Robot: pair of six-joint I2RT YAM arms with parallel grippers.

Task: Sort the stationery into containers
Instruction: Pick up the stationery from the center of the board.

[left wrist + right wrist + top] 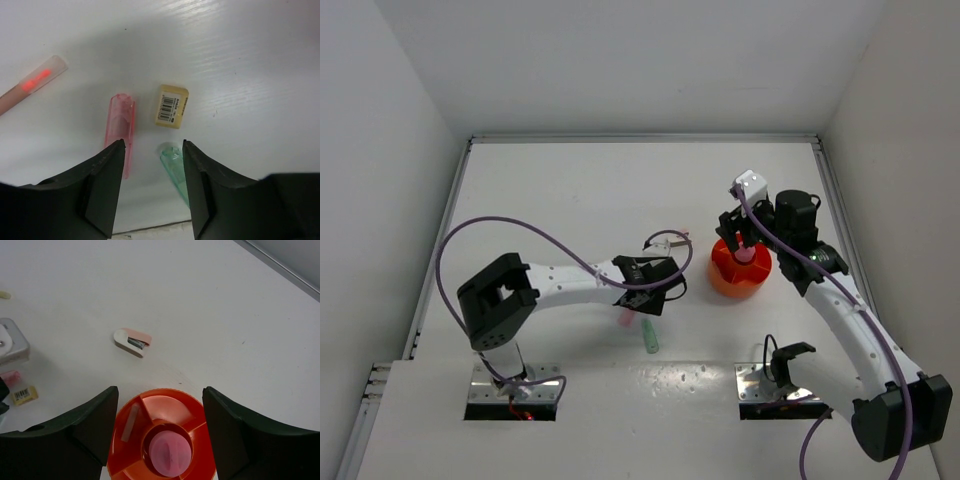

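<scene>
Stationery lies under your left pincer (153,147), its jaws apart and empty above a pink marker (120,127) and a mint-green marker (175,165), with a tan block (171,106) just beyond on the counter (250,50). Your right pincer (160,390) hangs open over the orange-red tub (197,415), a pink-capped tube (171,454) in its hub.

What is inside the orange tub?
A pink round cap sits in the middle hole of the orange tub, and a pale flat strip lies in a side pocket. Whatever is under the cap is covered, and the tub's near side is out of view.
</scene>
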